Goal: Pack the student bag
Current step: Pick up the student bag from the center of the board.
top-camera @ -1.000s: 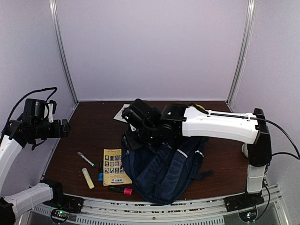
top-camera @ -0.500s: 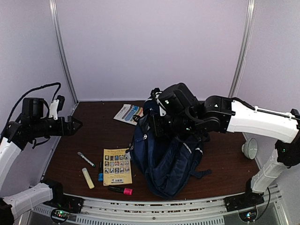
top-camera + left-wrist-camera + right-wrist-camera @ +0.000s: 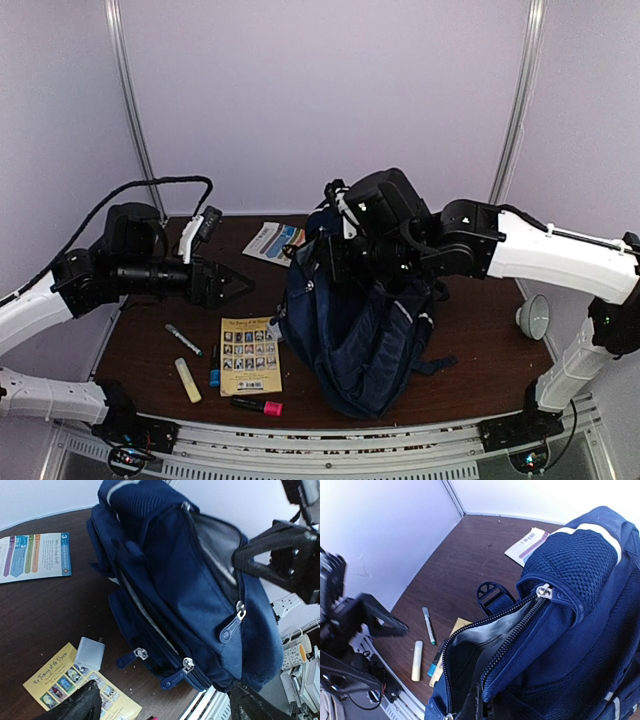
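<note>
Top external shows the student bag [image 3: 360, 340] upright mid-desk [image 3: 480, 345], the left tool [image 3: 238, 283] spread open beside it over a booklet [image 3: 248, 355] and markers [image 3: 184, 340]; left wrist faces its gaping top; right wrist shows the right tool [image 3: 477, 707] clamped on that opening's edge.

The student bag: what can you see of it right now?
The student bag is navy fabric with white stripes, a mesh panel near the top, grey lining and blue zip pulls. It stands tilted on the table with its main zip open. The right gripper pinches the edge of the opening. The left gripper, open, is apart from it.
</note>
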Robot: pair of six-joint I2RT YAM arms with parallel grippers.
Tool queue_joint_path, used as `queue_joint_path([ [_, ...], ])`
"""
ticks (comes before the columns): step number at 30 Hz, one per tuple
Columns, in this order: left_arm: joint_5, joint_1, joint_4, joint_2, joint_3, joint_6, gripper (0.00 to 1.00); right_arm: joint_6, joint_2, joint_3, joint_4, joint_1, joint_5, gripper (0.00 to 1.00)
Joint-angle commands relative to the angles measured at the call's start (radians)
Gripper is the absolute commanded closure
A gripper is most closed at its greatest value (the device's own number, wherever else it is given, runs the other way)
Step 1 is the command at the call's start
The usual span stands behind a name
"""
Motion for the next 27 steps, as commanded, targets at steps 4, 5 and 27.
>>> queue_joint_path([
  [4, -0.078, -0.101, 0.203, 0.054, -0.055, -0.105, 0.08, -0.028, 0.007, 0.185, 0.131, -0.003, -0.014, 1.00],
  [5, -0.080, -0.113, 0.220, 0.067, -0.054, -0.110, 0.08, -0.027, 0.011, 0.192, 0.132, -0.003, -0.017, 1.00],
  [27, -0.032, -0.172, 0.356, -0.011, -0.133, -0.151, 0.02, -0.066, 0.065, 0.302, 0.083, -0.006, 0.063, 1.00],
])
